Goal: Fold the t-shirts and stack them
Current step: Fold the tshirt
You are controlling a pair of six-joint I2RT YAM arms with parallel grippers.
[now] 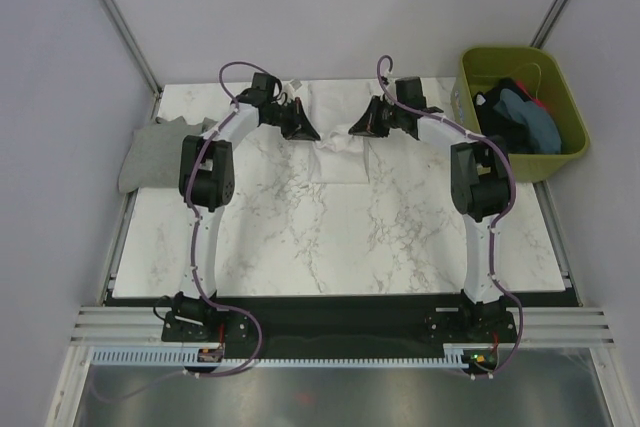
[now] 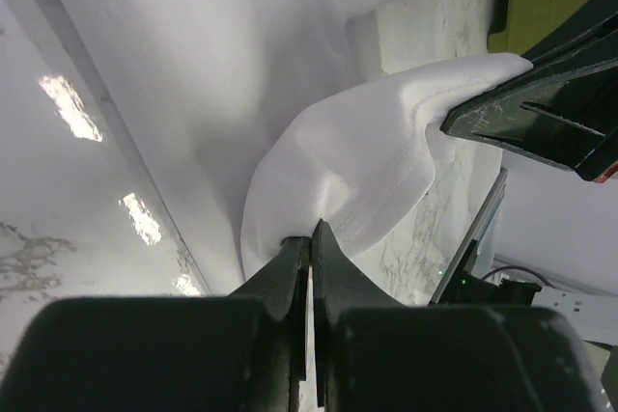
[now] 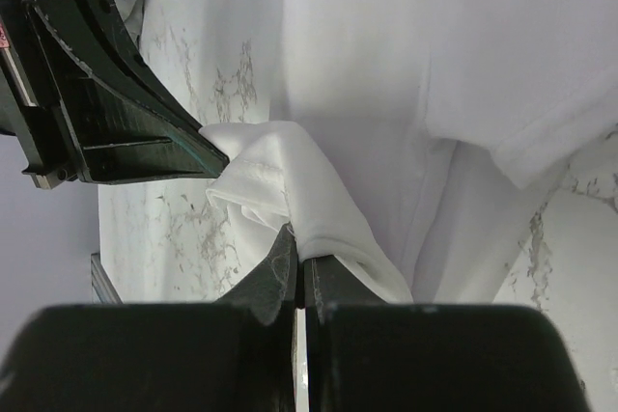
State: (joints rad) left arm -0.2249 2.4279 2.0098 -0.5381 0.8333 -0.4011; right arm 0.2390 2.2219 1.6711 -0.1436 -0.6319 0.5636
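Note:
The large white t-shirt point(image 1: 335, 142) lies at the back middle of the marble table, bunched up between my two grippers. My left gripper point(image 1: 300, 127) is shut on a fold of the white t-shirt point(image 2: 348, 161), its tips point(image 2: 310, 231) pinching the cloth. My right gripper point(image 1: 362, 127) is shut on the same bunched fold of the shirt point(image 3: 319, 200), with its tips point(image 3: 301, 256) on the hem. The two grippers face each other a short way apart. A grey t-shirt point(image 1: 160, 152) lies on the table's left edge. Blue-teal and dark shirts point(image 1: 525, 117) lie in the bin.
The olive-green plastic bin point(image 1: 500, 59) stands off the table's right back corner. The rest of the white shirt spreads flat towards the back wall point(image 3: 463, 45). The marble table point(image 1: 330, 237) stretches towards the arm bases.

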